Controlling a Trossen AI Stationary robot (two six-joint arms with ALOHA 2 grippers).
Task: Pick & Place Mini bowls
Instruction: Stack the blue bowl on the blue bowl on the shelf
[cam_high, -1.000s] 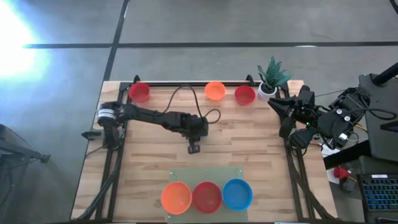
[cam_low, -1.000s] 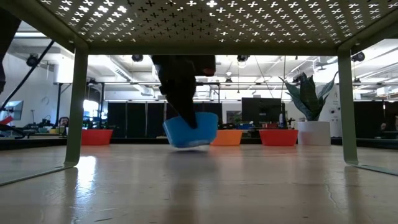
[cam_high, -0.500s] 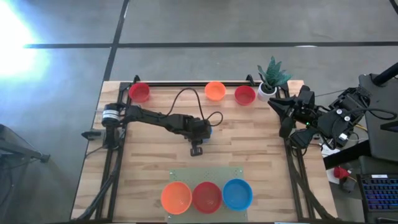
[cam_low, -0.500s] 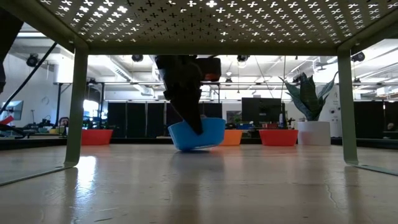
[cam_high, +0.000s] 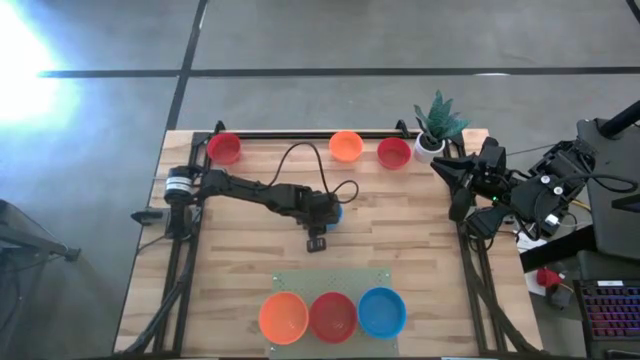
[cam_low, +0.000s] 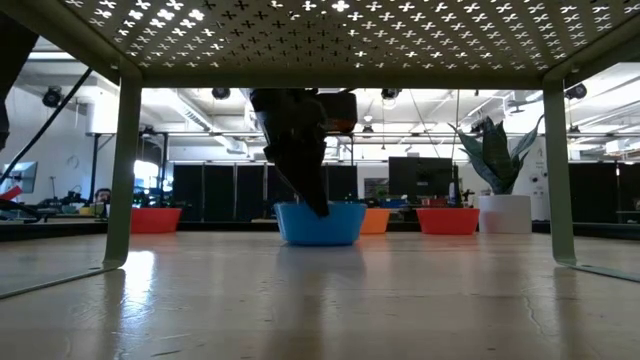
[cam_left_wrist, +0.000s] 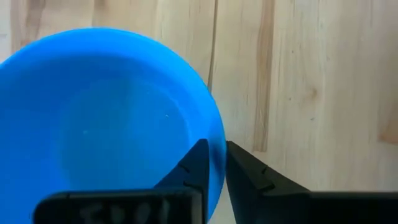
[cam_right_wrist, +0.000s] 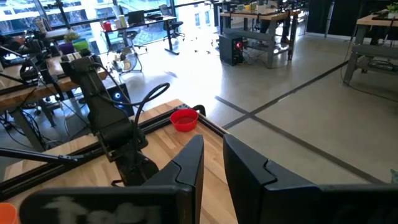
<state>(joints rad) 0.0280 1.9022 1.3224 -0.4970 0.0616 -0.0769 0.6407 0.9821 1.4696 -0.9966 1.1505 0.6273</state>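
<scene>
A blue mini bowl (cam_low: 320, 222) sits level on its base at the middle of the table; the high view shows only its edge (cam_high: 338, 213) beside my left gripper (cam_high: 318, 218). That gripper (cam_left_wrist: 214, 163) is starting to open on the bowl (cam_left_wrist: 106, 118). Red (cam_high: 224, 148), orange (cam_high: 345, 145) and red (cam_high: 393, 152) bowls stand along the far edge. Orange (cam_high: 283, 315), red (cam_high: 332, 315) and blue (cam_high: 381, 311) bowls sit on a grey plate near the near edge. My right gripper (cam_right_wrist: 213, 158) waits slightly open off the table's right edge. My left gripper loosens its pinch on the blue bowl's rim (cam_left_wrist: 217, 134), one finger (cam_left_wrist: 198, 163) inside the bowl and the other finger (cam_left_wrist: 249, 174) outside its wall. The fingers come from above, pointing down. The bowl stands upright with its base on the table.
A white pot with a green plant (cam_high: 432, 125) stands at the far right corner. The perforated grey plate (cam_high: 300, 282) on legs spans the near middle. A black cable (cam_high: 300, 160) loops over the left arm. Bare wood lies to the right of the blue bowl.
My left gripper has moved down and a little toward the table's right, loosening its hold. The blue bowl, which hung tilted and clear of the wood, has come down and levelled out; it now rests flat on the table.
</scene>
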